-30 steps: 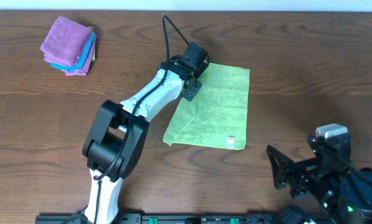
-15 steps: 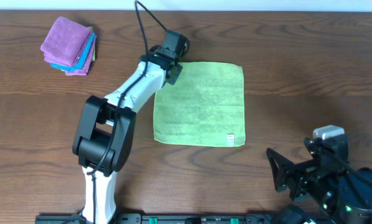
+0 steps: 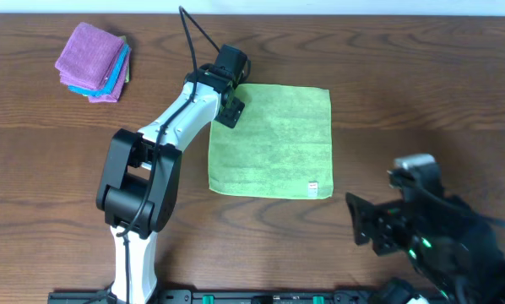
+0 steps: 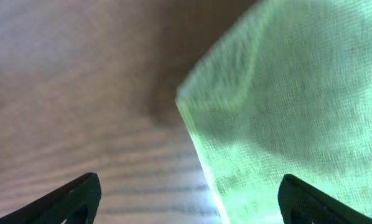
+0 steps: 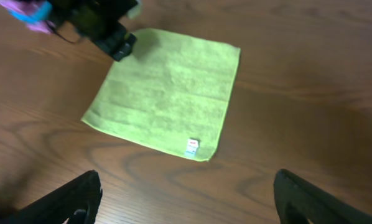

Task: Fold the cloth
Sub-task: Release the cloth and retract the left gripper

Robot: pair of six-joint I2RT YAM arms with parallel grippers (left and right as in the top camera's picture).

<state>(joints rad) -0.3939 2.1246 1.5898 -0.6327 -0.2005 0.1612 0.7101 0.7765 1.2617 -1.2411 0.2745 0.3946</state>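
The cloth (image 3: 274,139) is light green and lies spread flat on the wooden table, with its small white tag (image 3: 313,187) near the front right corner. My left gripper (image 3: 230,110) hovers over the cloth's far left corner, open and holding nothing. In the left wrist view that corner of the cloth (image 4: 298,112) lies free between the spread fingers of the left gripper (image 4: 187,208). My right gripper (image 3: 364,226) hangs open at the front right, clear of the cloth. The right wrist view shows the whole cloth (image 5: 167,87) and its tag (image 5: 191,147) beyond the right gripper (image 5: 189,199).
A stack of folded cloths (image 3: 94,61), purple on top with blue beneath, sits at the far left of the table. The left arm (image 3: 164,143) stretches from the front edge diagonally toward the cloth.
The left gripper drew the folded-over cloth edge out to the left, spreading it flat, then opened and let go. The right arm shifted slightly left.
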